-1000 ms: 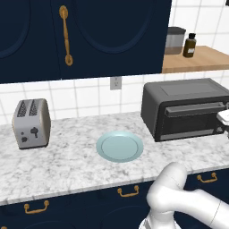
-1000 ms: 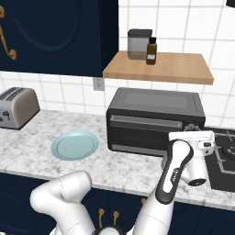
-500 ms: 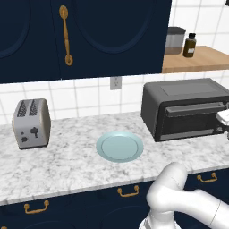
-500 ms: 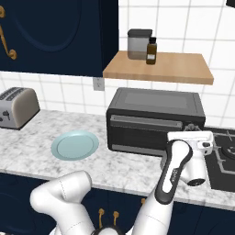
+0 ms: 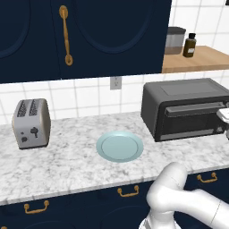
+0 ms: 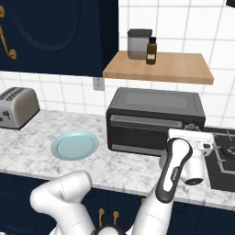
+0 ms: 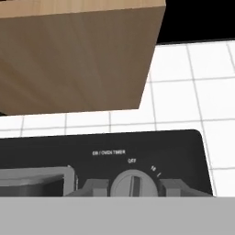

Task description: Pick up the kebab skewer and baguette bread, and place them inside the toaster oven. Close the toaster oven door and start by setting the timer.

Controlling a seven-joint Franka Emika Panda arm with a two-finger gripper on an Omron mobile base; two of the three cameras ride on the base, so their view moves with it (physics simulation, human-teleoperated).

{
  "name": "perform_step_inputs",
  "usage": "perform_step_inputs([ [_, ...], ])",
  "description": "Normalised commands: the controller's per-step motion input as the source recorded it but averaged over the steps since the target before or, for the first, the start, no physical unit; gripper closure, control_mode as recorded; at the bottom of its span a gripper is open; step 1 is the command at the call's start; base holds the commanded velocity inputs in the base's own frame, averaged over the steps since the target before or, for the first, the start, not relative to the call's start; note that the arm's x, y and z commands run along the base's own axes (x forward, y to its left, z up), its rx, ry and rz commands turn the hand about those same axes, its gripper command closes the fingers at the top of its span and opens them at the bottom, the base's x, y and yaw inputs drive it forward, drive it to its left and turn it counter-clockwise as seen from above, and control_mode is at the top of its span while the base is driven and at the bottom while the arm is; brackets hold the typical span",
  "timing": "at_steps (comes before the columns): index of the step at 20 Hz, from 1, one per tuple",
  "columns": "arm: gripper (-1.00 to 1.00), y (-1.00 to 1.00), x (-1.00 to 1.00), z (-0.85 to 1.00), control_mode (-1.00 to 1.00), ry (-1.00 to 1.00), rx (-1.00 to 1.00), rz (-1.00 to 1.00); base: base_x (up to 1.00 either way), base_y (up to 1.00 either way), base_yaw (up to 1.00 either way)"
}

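The toaster oven (image 5: 188,107) (image 6: 156,114) stands at the counter's right with its door (image 5: 192,120) (image 6: 140,133) closed. My gripper (image 7: 133,189) is at the oven's right end (image 6: 190,142), and its hand shows at the right edge (image 5: 222,117) in the left base view. In the hand view the round timer knob (image 7: 133,182) sits between my two dark fingertips (image 7: 94,188), pointer near OFF; the gripper is shut on it. The kebab skewer and the baguette bread are out of view. The light-blue plate (image 5: 120,146) (image 6: 75,145) is bare.
A silver two-slot toaster (image 5: 31,123) (image 6: 16,108) stands at the left. A wooden shelf (image 6: 158,68) (image 7: 78,55) with a jar (image 6: 139,43) and a brown bottle (image 6: 151,50) hangs above the oven. A cooktop (image 6: 222,158) lies to the right.
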Motion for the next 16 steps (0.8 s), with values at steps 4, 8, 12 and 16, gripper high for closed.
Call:
perform_step_inputs([
  [4,1.0,0.29,0.19,0.29,-1.0,0.0,0.13,0.0,0.0,0.0,0.0],
  [8,1.0,0.34,0.17,0.19,-1.0,0.0,0.12,0.0,0.0,0.0,0.0],
  [12,1.0,0.37,0.2,0.17,-1.0,0.0,0.08,0.0,0.0,0.0,0.0],
  [16,1.0,0.3,0.21,0.15,-1.0,0.0,0.01,0.0,0.0,0.0,0.0],
])
